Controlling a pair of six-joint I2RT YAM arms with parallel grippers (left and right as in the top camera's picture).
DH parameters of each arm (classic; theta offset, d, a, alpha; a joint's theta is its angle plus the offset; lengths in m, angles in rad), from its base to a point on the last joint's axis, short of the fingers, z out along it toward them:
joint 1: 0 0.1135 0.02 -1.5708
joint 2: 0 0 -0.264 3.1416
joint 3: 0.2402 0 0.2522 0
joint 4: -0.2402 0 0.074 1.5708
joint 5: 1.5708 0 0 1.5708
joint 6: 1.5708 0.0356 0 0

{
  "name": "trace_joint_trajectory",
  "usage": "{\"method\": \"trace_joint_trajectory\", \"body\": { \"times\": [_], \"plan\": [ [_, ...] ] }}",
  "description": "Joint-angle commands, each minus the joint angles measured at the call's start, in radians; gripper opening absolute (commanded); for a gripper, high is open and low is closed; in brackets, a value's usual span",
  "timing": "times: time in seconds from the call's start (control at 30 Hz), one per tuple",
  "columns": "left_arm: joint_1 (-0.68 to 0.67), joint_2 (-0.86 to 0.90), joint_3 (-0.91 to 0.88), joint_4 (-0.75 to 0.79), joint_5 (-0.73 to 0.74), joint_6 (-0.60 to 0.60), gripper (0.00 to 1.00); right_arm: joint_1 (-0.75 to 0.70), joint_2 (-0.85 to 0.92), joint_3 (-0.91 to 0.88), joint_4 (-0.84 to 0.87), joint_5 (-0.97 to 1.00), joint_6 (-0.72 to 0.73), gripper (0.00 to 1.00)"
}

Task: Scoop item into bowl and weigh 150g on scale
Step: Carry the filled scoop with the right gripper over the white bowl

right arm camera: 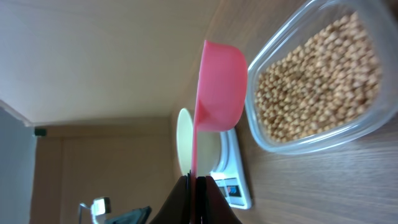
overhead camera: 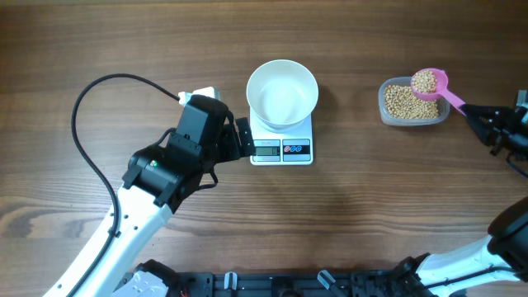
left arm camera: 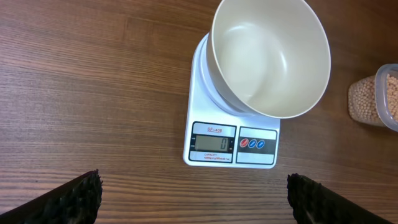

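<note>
Now, holding the pink scoop point(overhead camera: 431, 84) by its handle end w/ right gripper point(overhead camera: 477, 115), clenched tight on it. Carrying a heaped load of beans point(overhead camera: 424, 81) just over the rim of the clear container point(overhead camera: 386, 114), at the right side of the table point(overhead camera: 371, 223), w/ plenty more inside. Look for the bowl point(overhead camera: 282, 93) top-centre, sitting empty on the scale point(overhead camera: 281, 150), showing zero on its display in the left wrist view. Well apart from the scoop, so expect a long sideways carry. Parked just beside the scale's left edge w/ left gripper point(overhead camera: 244, 139), spread fully, gripping nothing.

Handling, prob.: treat beans as light, hard, dry and very rolly. No stick, no clump, so liable to spill off a heaped scoop w/ any tilt or jerk. Keep cup level, move slow, tip gradually over bowl centre. Reckon on stiff, light, smooth plastic for the scoop, w/ thin handle. Grip far out on handle looks OK, but watch for twist in the pads. Leave bowl alone; likely light & slick, easy to nudge off scale. Expect several loads for target wt.
</note>
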Motion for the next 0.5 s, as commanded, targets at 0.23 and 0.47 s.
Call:
{"method": "trace_joint_trajectory", "body": {
  "times": [0.23, 0.47],
  "plan": [
    [0.005, -0.007, 0.0, 0.002, -0.01, 0.008, 1.0, 0.172, 0.018, -0.007, -0.054, -0.212, -0.072, 0.04],
    [0.005, -0.007, 0.0, 0.002, -0.01, 0.008, 1.0, 0.34, 0.018, -0.007, -0.03, -0.228, -0.073, 0.04]
  ]
}}
